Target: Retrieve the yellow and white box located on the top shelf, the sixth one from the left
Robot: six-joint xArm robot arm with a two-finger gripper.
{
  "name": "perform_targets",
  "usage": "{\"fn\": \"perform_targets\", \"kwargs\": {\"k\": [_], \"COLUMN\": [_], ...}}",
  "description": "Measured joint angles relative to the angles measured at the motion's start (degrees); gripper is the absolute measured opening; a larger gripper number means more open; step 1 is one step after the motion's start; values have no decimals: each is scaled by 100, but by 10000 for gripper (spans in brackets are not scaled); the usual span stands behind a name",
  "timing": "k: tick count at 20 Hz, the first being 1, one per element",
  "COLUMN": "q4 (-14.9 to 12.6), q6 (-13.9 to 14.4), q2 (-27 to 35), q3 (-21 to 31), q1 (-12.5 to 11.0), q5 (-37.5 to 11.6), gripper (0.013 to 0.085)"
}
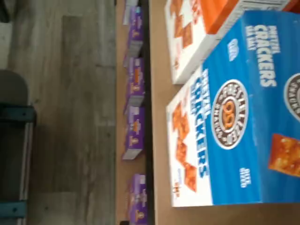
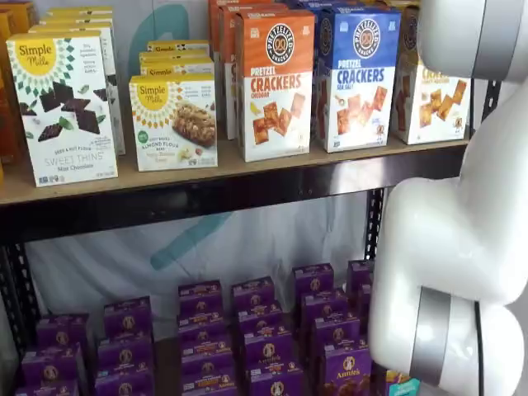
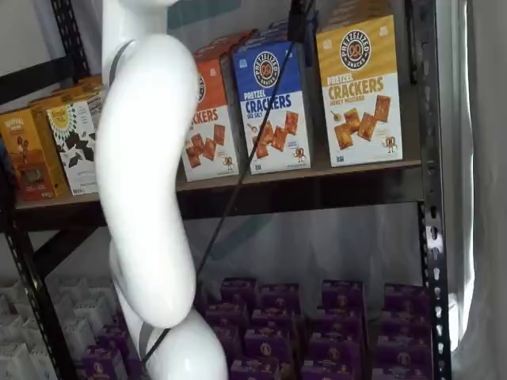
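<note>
Cartons are stood upright facing front on the top shelf (image 3: 317, 186) for access; the yellow and white box (image 3: 360, 91) is untouched, and the end effector's state cannot be told.

Front shelf views; wrist view overhead.

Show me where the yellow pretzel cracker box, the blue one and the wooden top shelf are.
Yellow and white pretzel cracker carton (image 3: 359, 91): shelf view, front face.
Blue-topped pretzel cracker carton (image 2: 358, 78): shelf view, front face.
Tan wooden top shelf (image 2: 223, 169): shelf view, bare board near front edge.
</note>
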Motion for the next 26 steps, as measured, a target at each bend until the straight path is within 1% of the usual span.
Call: {"fn": "perform_targets", "kwargs": {"k": [2,4,6,9,14,16,21,26], "q4": [71,109,93,25,-34,-47,-98,-245], "q6": [-32,-105,-160,-224,-221,-223,-250,-344], "q2": [-151,-352,-434,-459,-196,-121,-30,-32], "q3": [259,611,782,883,533,420,307,413], "q1": [-17,-22,-13,7,-13,-21,-6,59], "q5": [-277,-674,-880,-1024,-776,-749,-851,-1156], "gripper": [850,850,850,850,850,850,850,850]}}
